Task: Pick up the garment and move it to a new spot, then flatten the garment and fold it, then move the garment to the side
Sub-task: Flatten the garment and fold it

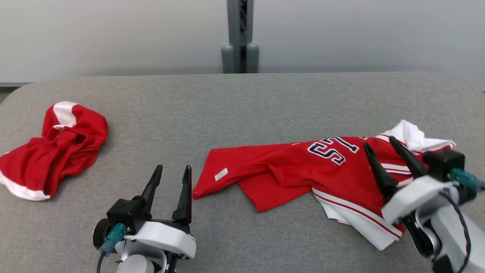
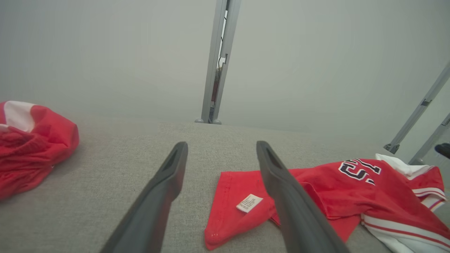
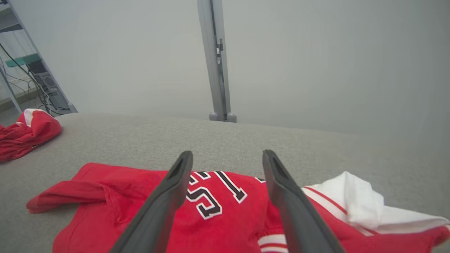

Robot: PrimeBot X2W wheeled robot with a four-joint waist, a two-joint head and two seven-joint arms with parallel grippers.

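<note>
Bench (image 1: 242, 106): grey cloth surface with rounded far corners. A grey post (image 1: 240, 38) stands behind the middle of its far edge.

Garment (image 1: 288, 170): a red jersey with white and red-striped trim, and the largest item on the bench. We find it crumpled rather than flat. It runs from about the middle of the bench toward the right edge, in the nearer half. White cloth is bunched at its right end, and a white striped hem lies toward the near edge.

Second red garment (image 1: 57, 151): a smaller heap with white patches, by the left edge and well apart from the jersey.

Right gripper (image 1: 379, 141): over the right part of the jersey, jaws spread wide with no cloth between them. We cannot tell whether the fingertips touch the fabric.

Left gripper (image 1: 173, 167): toward the near edge, left of centre, jaws also spread and empty. Its fingers point at the far edge, and its right finger is just beside the jersey's left end.

Number (image 1: 333, 148): dark digits with a white outline, on the upper face of the jersey right of its middle.

Label (image 1: 221, 174): a small white tag near the jersey's left end.
</note>
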